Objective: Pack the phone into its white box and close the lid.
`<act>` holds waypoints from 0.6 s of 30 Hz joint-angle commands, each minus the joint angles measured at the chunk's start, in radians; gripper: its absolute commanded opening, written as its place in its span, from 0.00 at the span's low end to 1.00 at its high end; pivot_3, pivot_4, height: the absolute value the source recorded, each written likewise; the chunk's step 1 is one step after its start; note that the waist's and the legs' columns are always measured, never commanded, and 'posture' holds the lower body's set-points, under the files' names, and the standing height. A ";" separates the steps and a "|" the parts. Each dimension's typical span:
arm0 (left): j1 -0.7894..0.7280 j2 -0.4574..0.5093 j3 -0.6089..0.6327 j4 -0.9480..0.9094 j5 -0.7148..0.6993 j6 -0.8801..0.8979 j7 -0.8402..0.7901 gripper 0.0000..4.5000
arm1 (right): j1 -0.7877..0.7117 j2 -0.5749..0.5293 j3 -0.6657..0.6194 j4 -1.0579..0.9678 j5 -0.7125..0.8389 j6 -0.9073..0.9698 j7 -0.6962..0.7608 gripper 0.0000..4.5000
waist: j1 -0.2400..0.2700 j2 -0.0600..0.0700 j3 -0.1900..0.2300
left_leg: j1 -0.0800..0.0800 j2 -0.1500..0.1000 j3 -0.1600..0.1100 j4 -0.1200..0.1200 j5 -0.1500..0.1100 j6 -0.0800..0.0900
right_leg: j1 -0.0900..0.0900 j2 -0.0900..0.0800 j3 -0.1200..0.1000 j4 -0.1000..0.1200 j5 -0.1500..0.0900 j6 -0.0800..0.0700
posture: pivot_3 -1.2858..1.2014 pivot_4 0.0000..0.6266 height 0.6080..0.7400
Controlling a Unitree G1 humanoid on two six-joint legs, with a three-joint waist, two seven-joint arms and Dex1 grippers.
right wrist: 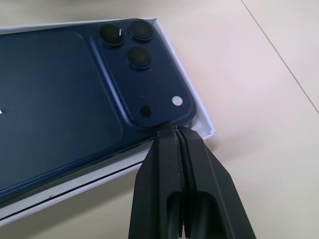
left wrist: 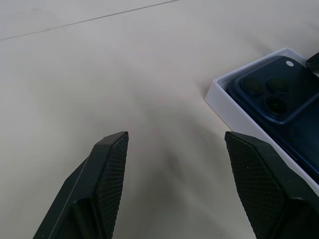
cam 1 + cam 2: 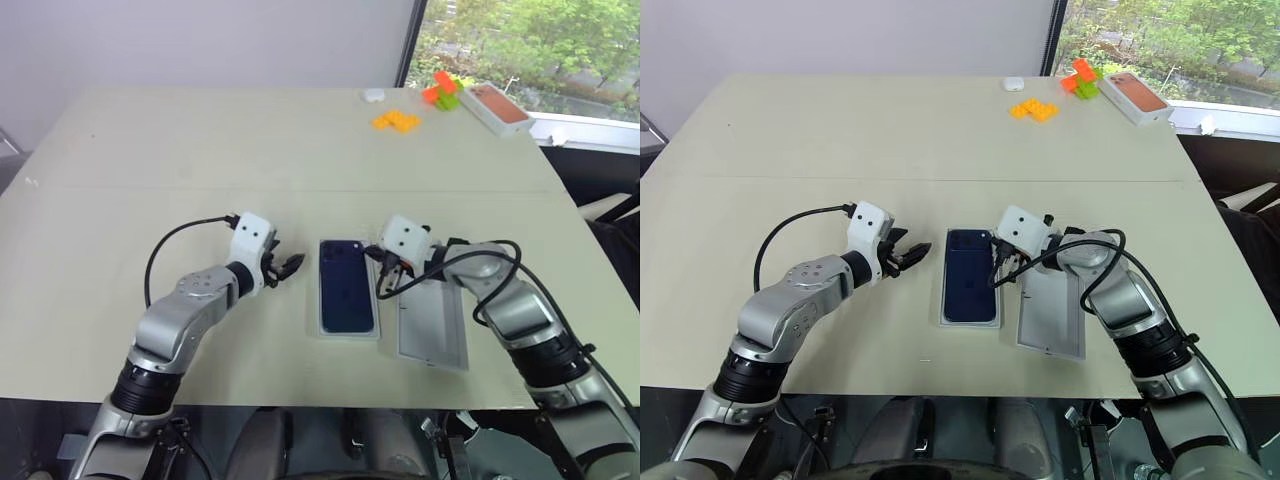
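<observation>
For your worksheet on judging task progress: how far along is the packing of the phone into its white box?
Done: the phone lies camera side up inside the white box. In hand: the shut right end effector is at the box's corner by the camera cluster; the open left end effector hovers beside the box. Left: the lid, lying open side up beside the box, must go on.

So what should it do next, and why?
Probably pick up the lid lying open-side up right of the white box: the phone already lies in it, and the shut right gripper sits at the box's edge, holding nothing.
</observation>
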 commanded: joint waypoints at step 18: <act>0.018 -0.032 0.107 -0.048 0.013 -0.008 -0.024 0.73 | -0.136 0.112 0.013 0.160 -0.056 -0.092 -0.063 0.02 | 0.001 0.000 0.000 | 0.000 0.000 0.000 0.001 0.000 0.000 | -0.001 -0.001 0.000 0.003 0.000 0.000 | 0.52 0.24 1.00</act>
